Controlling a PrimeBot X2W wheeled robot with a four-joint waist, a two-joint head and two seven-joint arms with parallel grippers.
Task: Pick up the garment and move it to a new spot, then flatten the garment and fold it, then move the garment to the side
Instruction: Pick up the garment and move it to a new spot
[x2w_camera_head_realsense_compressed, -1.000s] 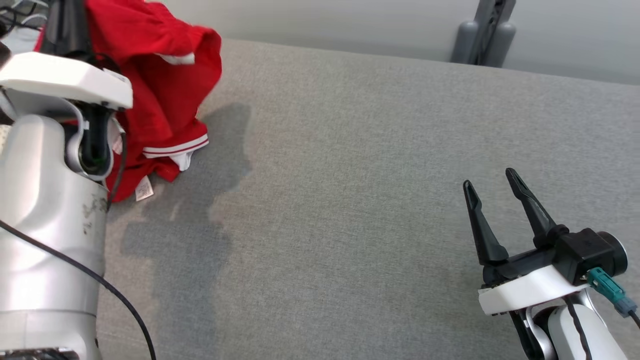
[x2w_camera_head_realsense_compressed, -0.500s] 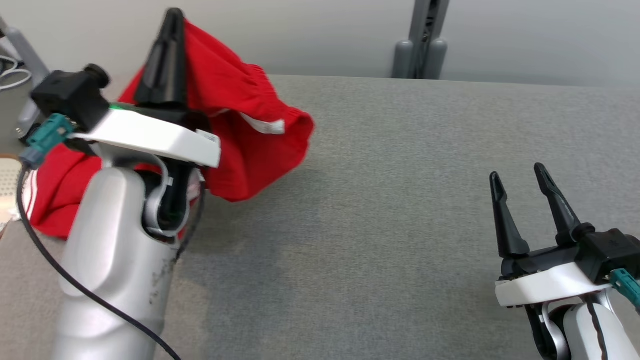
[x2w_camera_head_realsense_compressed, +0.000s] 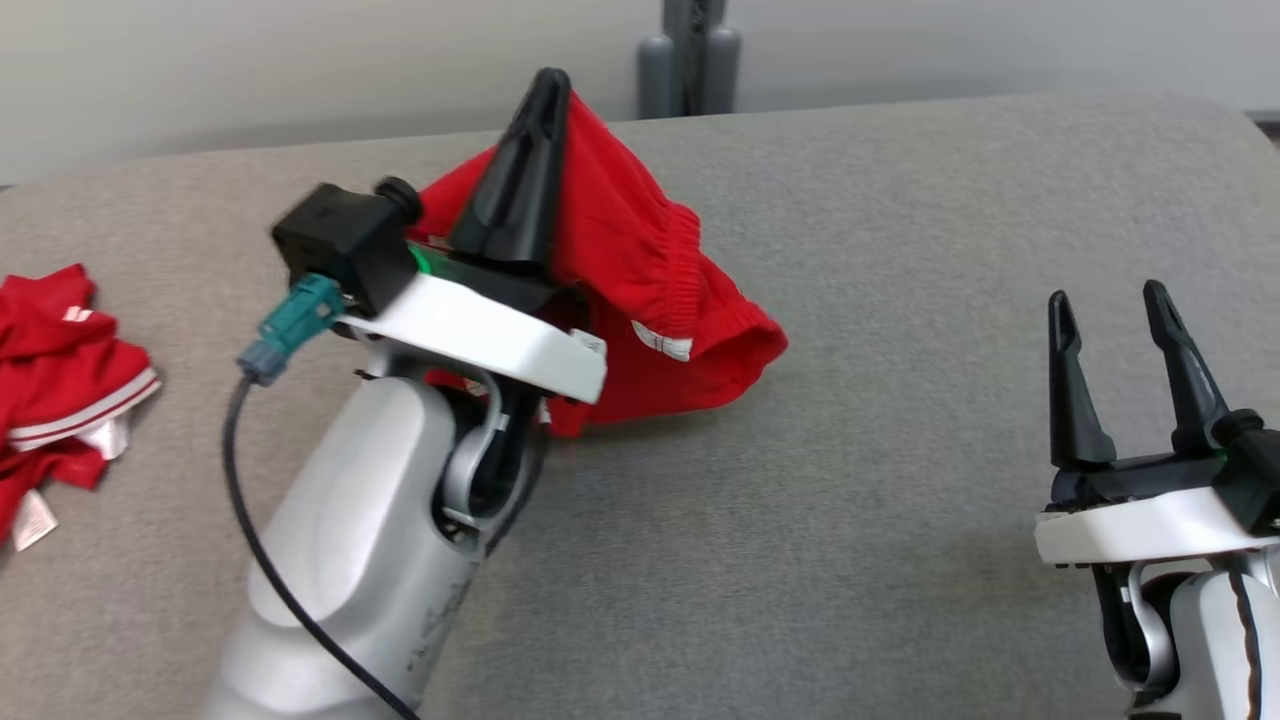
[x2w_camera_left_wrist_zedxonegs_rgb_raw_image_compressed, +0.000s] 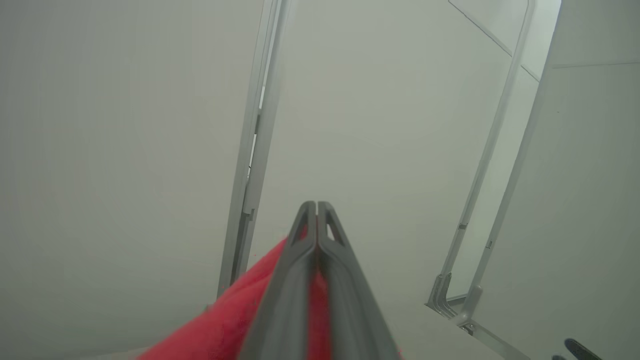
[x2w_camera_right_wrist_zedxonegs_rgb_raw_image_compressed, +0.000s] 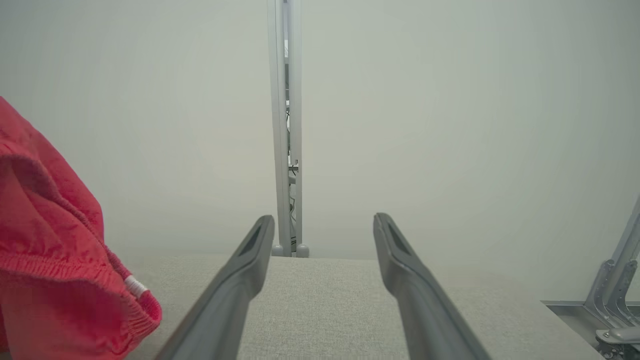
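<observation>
The garment (x2w_camera_head_realsense_compressed: 640, 290) is red cloth with an elastic waistband and a small white label. It hangs from my left gripper (x2w_camera_head_realsense_compressed: 545, 90), which is shut on it above the grey table (x2w_camera_head_realsense_compressed: 850, 480); its lower edge droops onto the cloth surface. The left wrist view shows the closed left gripper (x2w_camera_left_wrist_zedxonegs_rgb_raw_image_compressed: 316, 206) with the red garment (x2w_camera_left_wrist_zedxonegs_rgb_raw_image_compressed: 235, 320) beside the fingers. My right gripper (x2w_camera_head_realsense_compressed: 1105, 305) stands open and empty at the right, apart from the garment. In the right wrist view the right gripper (x2w_camera_right_wrist_zedxonegs_rgb_raw_image_compressed: 324, 220) has the garment (x2w_camera_right_wrist_zedxonegs_rgb_raw_image_compressed: 55, 270) at its left.
A second red garment with white stripes (x2w_camera_head_realsense_compressed: 60, 370) lies crumpled at the table's left edge. A grey post (x2w_camera_head_realsense_compressed: 690, 50) stands behind the table's far edge against a pale wall. Bare grey table surface lies between the two arms.
The camera has swung right. My left gripper has carried the red garment rightward toward the table's middle. The striped red garment now lies apart at the left. The right gripper stays open.
</observation>
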